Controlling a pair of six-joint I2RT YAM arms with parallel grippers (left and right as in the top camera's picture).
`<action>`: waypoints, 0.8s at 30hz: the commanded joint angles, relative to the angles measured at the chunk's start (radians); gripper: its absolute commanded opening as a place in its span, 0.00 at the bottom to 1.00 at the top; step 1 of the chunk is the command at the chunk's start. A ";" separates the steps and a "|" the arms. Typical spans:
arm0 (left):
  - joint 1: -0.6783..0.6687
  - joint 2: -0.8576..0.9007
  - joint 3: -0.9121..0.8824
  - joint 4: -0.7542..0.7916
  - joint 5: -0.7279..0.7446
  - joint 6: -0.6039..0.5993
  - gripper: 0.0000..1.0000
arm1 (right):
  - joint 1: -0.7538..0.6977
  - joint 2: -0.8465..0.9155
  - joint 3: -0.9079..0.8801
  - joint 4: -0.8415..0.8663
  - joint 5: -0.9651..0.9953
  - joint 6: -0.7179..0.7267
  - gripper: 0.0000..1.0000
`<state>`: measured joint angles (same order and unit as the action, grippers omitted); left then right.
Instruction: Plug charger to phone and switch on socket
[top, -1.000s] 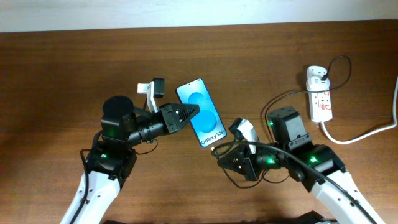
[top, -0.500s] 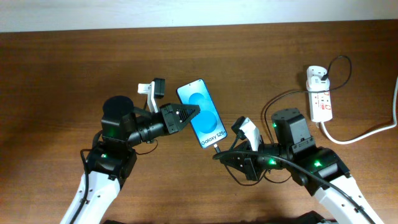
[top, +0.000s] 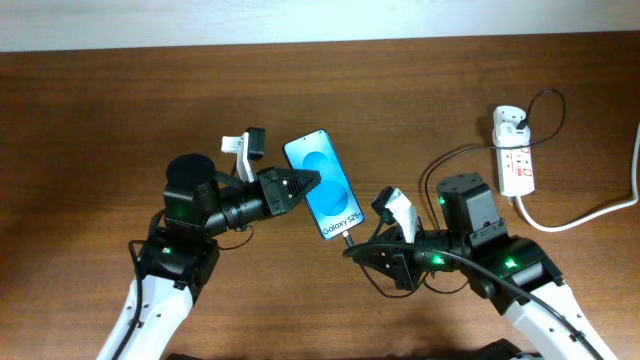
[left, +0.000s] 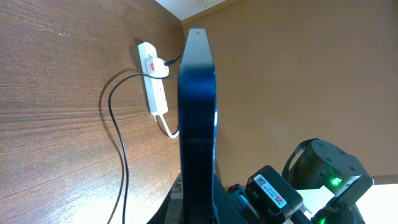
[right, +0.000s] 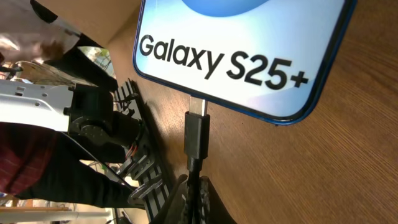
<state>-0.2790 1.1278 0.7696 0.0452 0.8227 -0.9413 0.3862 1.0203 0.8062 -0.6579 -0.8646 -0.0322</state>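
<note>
The phone (top: 324, 184) has a bright blue screen with "Galaxy S25+" text. My left gripper (top: 296, 188) is shut on its left edge and holds it; in the left wrist view the phone (left: 198, 124) shows edge-on. My right gripper (top: 366, 250) is shut on the charger's black cable (right: 195, 171) just behind the connector tip (right: 196, 134). The tip's metal end sits at the phone's bottom edge (right: 249, 62). The cable (top: 445, 162) runs to the white plug adapter (top: 511, 123) in the socket strip (top: 517, 160) at far right.
A thick white cord (top: 590, 213) leaves the socket strip toward the right edge. A white and black part (top: 243, 145) of the left arm sticks up to the left of the phone. The socket strip and cable also show in the left wrist view (left: 153, 78).
My right gripper has barely moved, keeping the tip at the phone's bottom edge. The left arm and phone have stayed still.
</note>
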 joint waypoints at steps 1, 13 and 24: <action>-0.003 -0.004 0.018 0.005 0.031 0.015 0.00 | 0.005 0.000 0.013 0.035 -0.013 0.024 0.04; -0.003 -0.004 0.018 0.002 0.054 0.016 0.00 | 0.005 -0.013 0.013 0.050 0.020 0.049 0.04; -0.003 -0.004 0.018 0.002 0.055 0.015 0.00 | 0.005 -0.070 0.013 -0.015 0.053 0.075 0.04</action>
<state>-0.2794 1.1286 0.7704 0.0391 0.8642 -0.9409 0.3874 0.9562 0.8070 -0.6350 -0.8227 0.0307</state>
